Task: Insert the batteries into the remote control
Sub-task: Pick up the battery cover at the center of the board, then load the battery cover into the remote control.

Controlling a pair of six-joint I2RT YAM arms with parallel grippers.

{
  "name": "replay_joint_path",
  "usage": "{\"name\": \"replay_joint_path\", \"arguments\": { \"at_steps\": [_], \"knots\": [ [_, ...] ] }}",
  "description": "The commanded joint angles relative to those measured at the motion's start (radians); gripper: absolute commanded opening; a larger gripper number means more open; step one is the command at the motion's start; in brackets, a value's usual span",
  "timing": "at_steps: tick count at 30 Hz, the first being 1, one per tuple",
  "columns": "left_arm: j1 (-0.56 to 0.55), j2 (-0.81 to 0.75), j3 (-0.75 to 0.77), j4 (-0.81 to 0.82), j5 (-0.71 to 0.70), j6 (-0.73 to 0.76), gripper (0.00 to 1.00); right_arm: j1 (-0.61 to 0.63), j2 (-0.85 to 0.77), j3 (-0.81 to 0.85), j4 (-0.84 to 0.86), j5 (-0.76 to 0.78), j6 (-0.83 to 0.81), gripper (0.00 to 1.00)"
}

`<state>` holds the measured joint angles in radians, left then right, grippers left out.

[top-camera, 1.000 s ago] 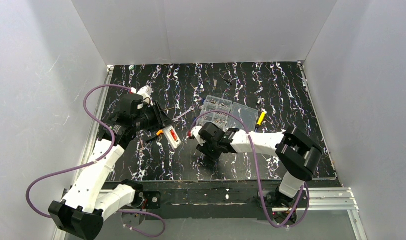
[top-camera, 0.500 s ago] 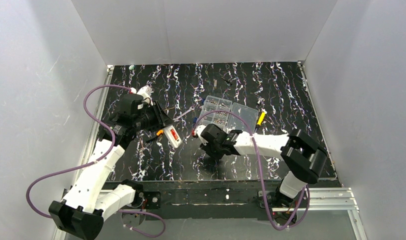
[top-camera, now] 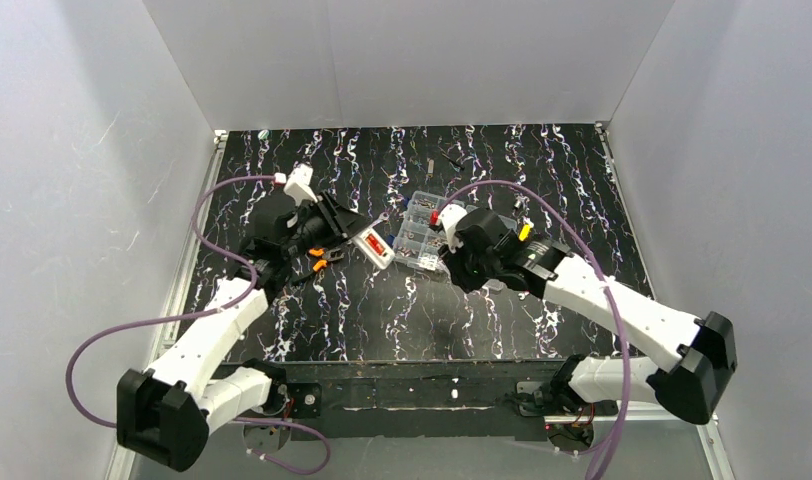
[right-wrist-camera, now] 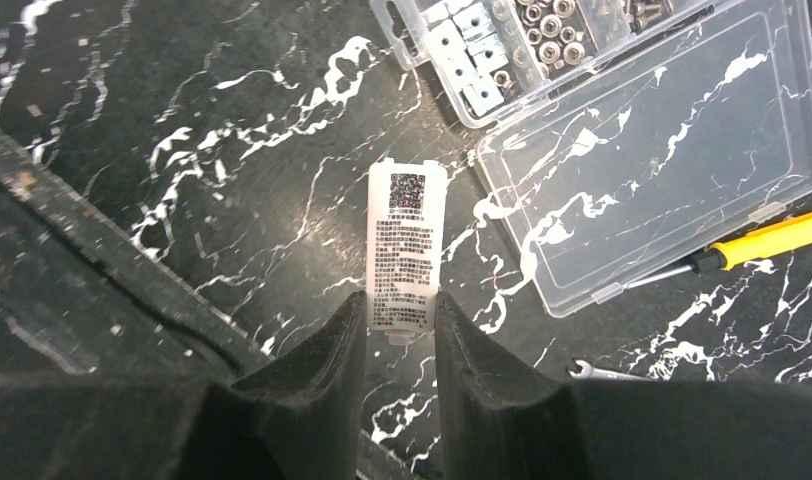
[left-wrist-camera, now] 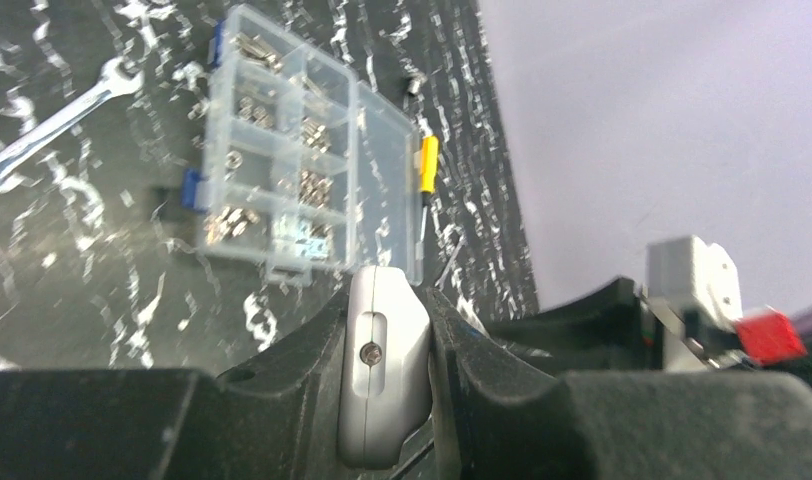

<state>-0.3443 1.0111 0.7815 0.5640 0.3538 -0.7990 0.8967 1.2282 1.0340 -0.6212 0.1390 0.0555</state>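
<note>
My left gripper (top-camera: 354,236) is shut on the slim white remote control (top-camera: 383,256) and holds it above the table, with a red patch on the remote's upper face. In the left wrist view the remote (left-wrist-camera: 386,370) shows end-on, clamped between the jaws. My right gripper (top-camera: 452,262) is just right of the remote, over the clear box. In the right wrist view it (right-wrist-camera: 400,322) is shut on the lower end of a small white cover piece (right-wrist-camera: 404,245) with a QR code and printed text. I cannot make out any batteries.
An open clear compartment box (top-camera: 418,230) of small metal parts lies mid-table, seen also in the left wrist view (left-wrist-camera: 282,190) and right wrist view (right-wrist-camera: 622,150). A yellow screwdriver (top-camera: 523,235) lies right of it. A wrench (left-wrist-camera: 52,115) and an orange-handled tool (top-camera: 318,264) lie near the left gripper.
My left gripper has carried the remote to the right and farther away. My right gripper has shifted from the near middle of the table a little to the right, beside the box.
</note>
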Motion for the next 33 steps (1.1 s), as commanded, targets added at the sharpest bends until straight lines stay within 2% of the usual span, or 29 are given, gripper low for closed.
{"name": "replay_joint_path", "arguments": {
  "at_steps": [1,6,15,22,33],
  "knots": [
    [-0.063,0.063,-0.046,0.385,0.05,-0.079,0.0,-0.004,-0.064,0.101,-0.177,-0.073,-0.033,0.23],
    [-0.189,0.142,-0.047,0.458,-0.014,-0.038,0.0,-0.005,-0.07,0.194,-0.282,-0.157,-0.039,0.23],
    [-0.324,0.266,-0.082,0.62,-0.216,-0.12,0.0,-0.027,-0.053,0.324,-0.39,-0.145,-0.034,0.2],
    [-0.362,0.313,-0.076,0.645,-0.279,-0.21,0.0,-0.065,-0.026,0.38,-0.4,-0.182,-0.016,0.18],
    [-0.386,0.384,-0.068,0.744,-0.268,-0.388,0.0,-0.1,0.03,0.421,-0.385,-0.232,-0.083,0.17]
  ]
}}
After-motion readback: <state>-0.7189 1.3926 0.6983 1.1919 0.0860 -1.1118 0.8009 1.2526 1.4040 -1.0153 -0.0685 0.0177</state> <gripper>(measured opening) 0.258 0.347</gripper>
